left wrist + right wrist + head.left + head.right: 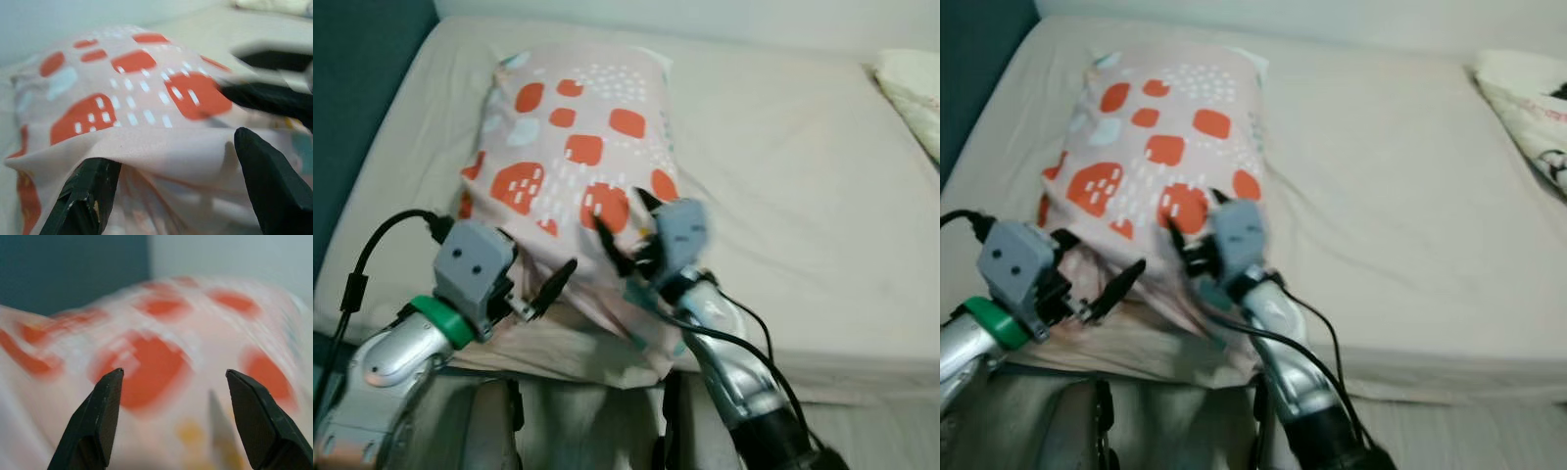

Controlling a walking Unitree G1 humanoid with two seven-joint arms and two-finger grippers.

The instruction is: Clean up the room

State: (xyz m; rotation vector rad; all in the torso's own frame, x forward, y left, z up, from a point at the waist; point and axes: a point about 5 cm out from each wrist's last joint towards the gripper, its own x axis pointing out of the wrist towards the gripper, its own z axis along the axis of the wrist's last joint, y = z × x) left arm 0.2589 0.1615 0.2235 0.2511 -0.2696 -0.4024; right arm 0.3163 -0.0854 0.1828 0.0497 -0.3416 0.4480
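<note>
Left gripper (548,291) fingers apart at the near edge of the pillow (573,147), one finger tucked under the fabric fold. Right gripper (625,227) just beside it, fingers apart, moving over the pillow's near end. Pillow lies ahead of both on the bed (803,196).

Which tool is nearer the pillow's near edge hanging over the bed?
Left. The left tool is open at the pillow near edge, fabric between its fingers. The right tool is open farther up, over the patterned top.
</note>
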